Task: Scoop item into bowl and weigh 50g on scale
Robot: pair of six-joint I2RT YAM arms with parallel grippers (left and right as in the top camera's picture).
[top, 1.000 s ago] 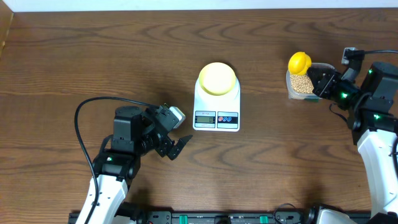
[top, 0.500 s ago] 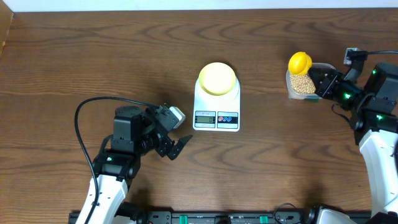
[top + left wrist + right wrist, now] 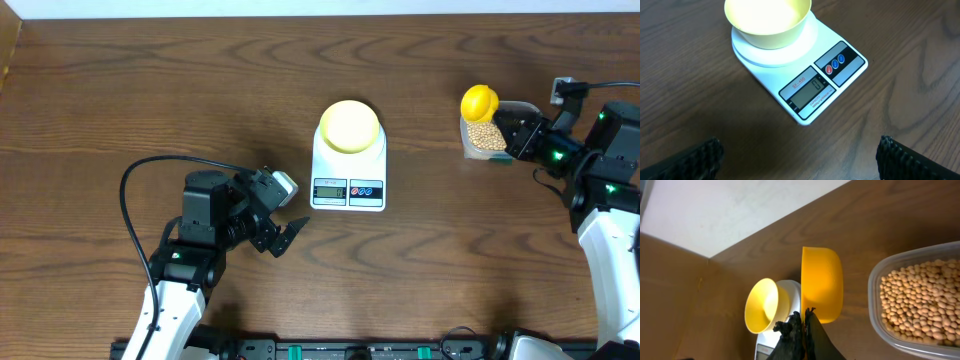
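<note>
The pale yellow-green bowl sits empty on the white scale, whose display reads 0 in the left wrist view. The tan beans fill a clear tub at the right. My right gripper is shut on the handle of a yellow scoop, which hangs at the tub's far left corner. In the right wrist view the scoop is on edge beside the beans, with the bowl behind. My left gripper is open and empty, in front of and left of the scale.
A black cable loops over the table left of the left arm. A white wall edge runs along the table's back. The right arm's body stands at the right edge.
The yellow scoop in my right gripper has shifted slightly to the left. The left arm, bowl and scale have not moved.
</note>
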